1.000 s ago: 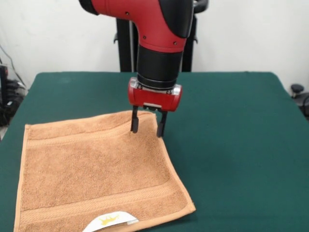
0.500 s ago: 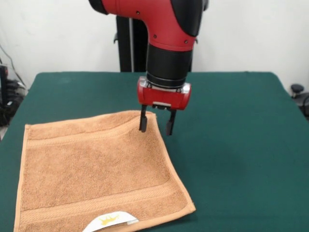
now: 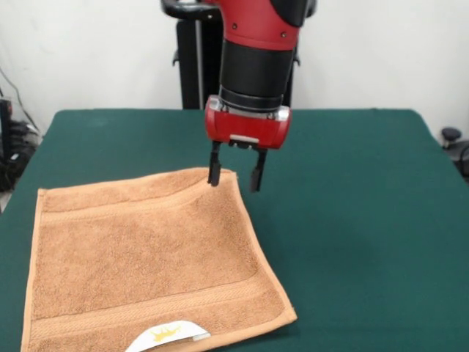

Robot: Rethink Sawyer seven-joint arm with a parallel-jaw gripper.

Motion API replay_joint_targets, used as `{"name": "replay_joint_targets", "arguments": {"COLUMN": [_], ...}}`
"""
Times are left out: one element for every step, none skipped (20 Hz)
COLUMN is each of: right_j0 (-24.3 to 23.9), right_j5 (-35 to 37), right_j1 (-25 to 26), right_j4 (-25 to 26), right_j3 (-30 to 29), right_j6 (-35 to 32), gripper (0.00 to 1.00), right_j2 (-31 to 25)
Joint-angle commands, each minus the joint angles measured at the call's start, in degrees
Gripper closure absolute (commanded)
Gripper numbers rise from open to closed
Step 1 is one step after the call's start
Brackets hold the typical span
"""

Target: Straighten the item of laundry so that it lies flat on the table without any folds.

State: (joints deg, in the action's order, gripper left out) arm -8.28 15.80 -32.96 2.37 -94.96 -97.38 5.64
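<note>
The orange-tan towel (image 3: 146, 257) lies spread on the dark green table (image 3: 352, 220) at the front left, with border bands near its far and near edges. Its white label with a gold crown (image 3: 167, 336) is folded over at the near edge. A slight ridge runs near its far right corner. My gripper (image 3: 234, 177) hangs open and empty above that far right corner, one finger over the towel's edge and the other over bare table.
The robot's black pedestal (image 3: 192, 66) stands behind the table's far edge. Dark equipment shows at the left edge (image 3: 11, 147) and a black object at the right edge (image 3: 453, 143).
My gripper has moved right and toward the table's far side and risen, from above the towel's corner to higher above it. The towel has stayed put.
</note>
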Motion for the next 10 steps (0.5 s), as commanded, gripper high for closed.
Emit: {"name": "replay_joint_targets", "arguments": {"right_j0": [-1.0,-1.2,-1.4,-1.6,-1.7,-1.8,-1.8,-1.6,-1.5,-1.3], "right_j5": [1.1,0.6,-0.1,-0.6,-0.8,-0.9,-0.9,-1.0,-1.2,-1.5], "right_j1": [0.4,0.6,0.8,0.9,1.1,1.1,1.3,1.5,1.7,2.0], "right_j4": [2.7,3.1,3.5,3.7,3.9,3.9,4.0,4.1,4.1,4.2], "right_j3": [-7.5,-7.8,-8.0,-8.2,-8.3,-8.3,-8.3,-8.2,-8.1,-8.0], "right_j6": [-4.5,-4.2,-4.2,-4.1,-4.0,-3.9,-3.9,-4.0,-4.1,-4.2], "gripper": [0.00,0.00,0.00,0.00,0.00,0.00,0.00,0.00,0.00,0.00], "right_j2": [-5.6,-5.6,-5.6,-5.7,-5.7,-5.8,-5.7,-5.6,-5.6,-5.5]}}
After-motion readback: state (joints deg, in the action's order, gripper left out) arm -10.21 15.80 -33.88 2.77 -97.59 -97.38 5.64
